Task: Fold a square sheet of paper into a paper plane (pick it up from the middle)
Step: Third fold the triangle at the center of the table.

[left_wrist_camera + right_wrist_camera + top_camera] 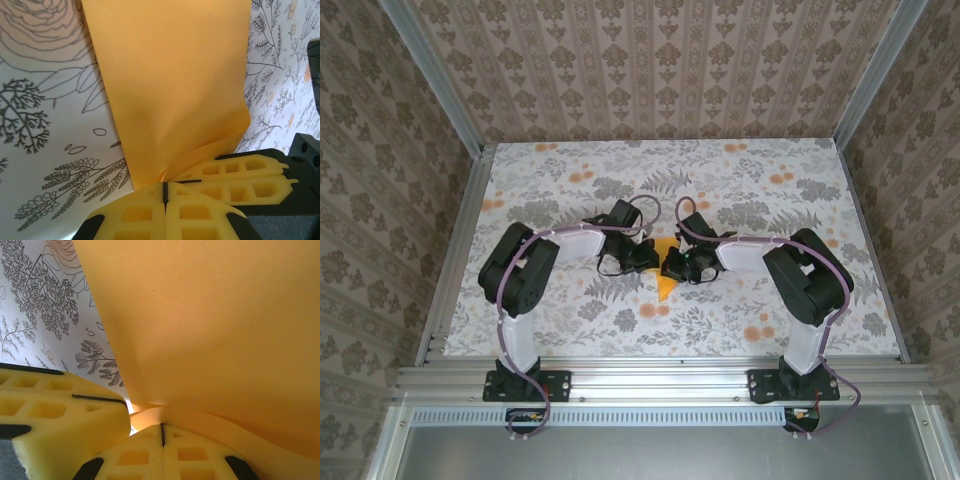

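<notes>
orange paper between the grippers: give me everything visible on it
The paper is thin, plain orange-yellow and matte, with no print. It sits mid-table over the floral tablecloth, between the two wrists, narrowing to a point toward the arm bases. Up close its broad face looks smooth. Its middle is lifted and curled, with a folded layer showing. The left gripper and right gripper, side by side, are both shut on that part.

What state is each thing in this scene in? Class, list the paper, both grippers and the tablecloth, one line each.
square sheet of paper: partly folded, a raised fold at its middle, pinched there by both grippers.
left gripper: shut on the paper's middle.
right gripper: shut on the same part, right beside the left one.
tablecloth: lying flat under the paper.
</notes>
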